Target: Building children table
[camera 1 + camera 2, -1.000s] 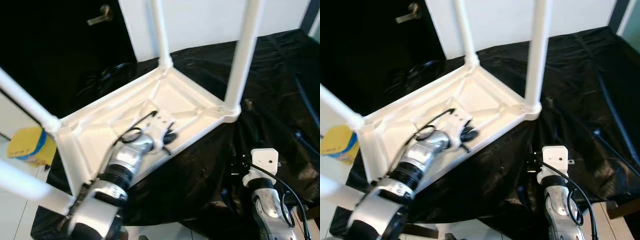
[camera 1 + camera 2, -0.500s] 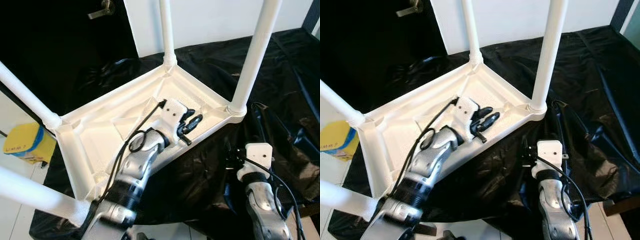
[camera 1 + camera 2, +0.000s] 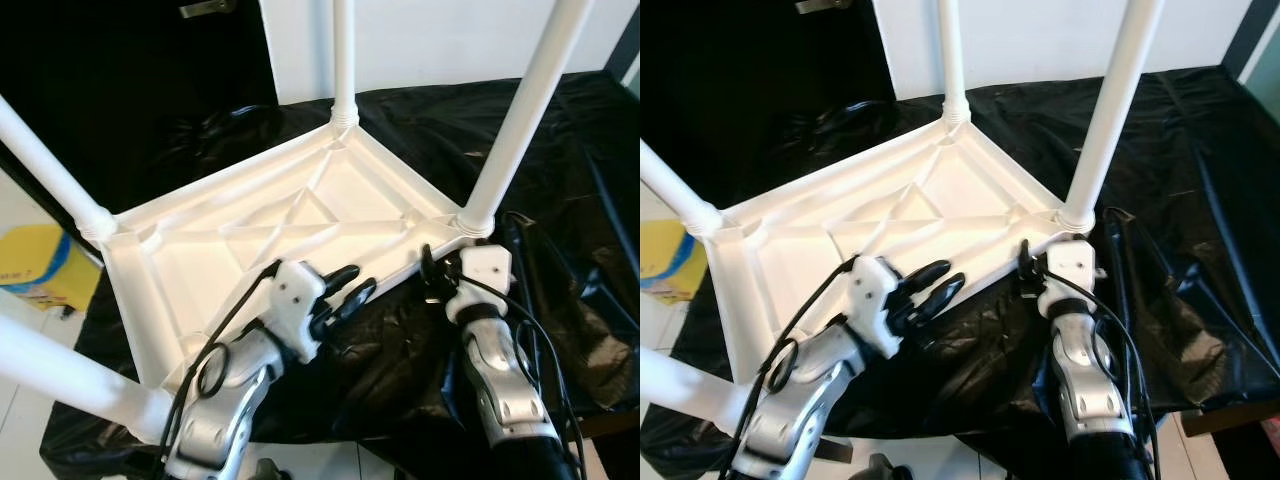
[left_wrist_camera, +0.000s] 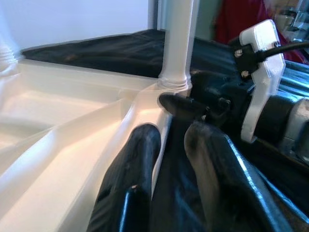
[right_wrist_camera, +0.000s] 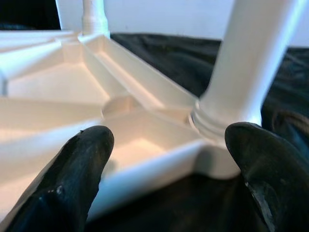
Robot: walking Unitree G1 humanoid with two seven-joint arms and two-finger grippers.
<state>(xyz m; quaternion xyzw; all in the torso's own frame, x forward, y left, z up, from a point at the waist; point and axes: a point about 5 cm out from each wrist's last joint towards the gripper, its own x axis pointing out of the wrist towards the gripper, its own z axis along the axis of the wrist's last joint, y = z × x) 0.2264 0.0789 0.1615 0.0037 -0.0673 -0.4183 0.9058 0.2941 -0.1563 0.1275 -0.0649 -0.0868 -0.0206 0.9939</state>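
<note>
Fingers apart, both grippers off the tabletop.
Left gripper has withdrawn to the upturned table's six-o'clock rim; right gripper is just short of the three-o'clock leg.

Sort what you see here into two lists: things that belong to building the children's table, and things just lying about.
Belongs to the job:
- upturned white table
- its near right leg
- left gripper, open at the near rim
- right gripper, open at that leg's corner

Lying about:
- black sheet
- yellow box

Silver arms, white wrist housings, black cables, black fingers.
</note>
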